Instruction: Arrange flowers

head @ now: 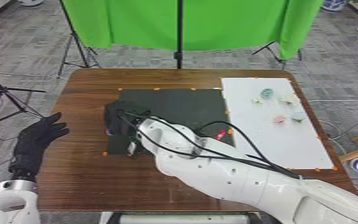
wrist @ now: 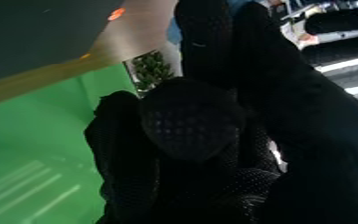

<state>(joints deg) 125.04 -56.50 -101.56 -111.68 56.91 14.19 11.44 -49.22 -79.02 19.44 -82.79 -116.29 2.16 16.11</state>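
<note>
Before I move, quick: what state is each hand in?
Left hand: open, holding nothing.
Right hand: at the black mat's left edge, something light blue by it; mostly closed.

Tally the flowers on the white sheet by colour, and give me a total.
Blue-green flowers: 2
Pale yellow-green flowers: 2
Pink flower: 1
Total: 5
</note>
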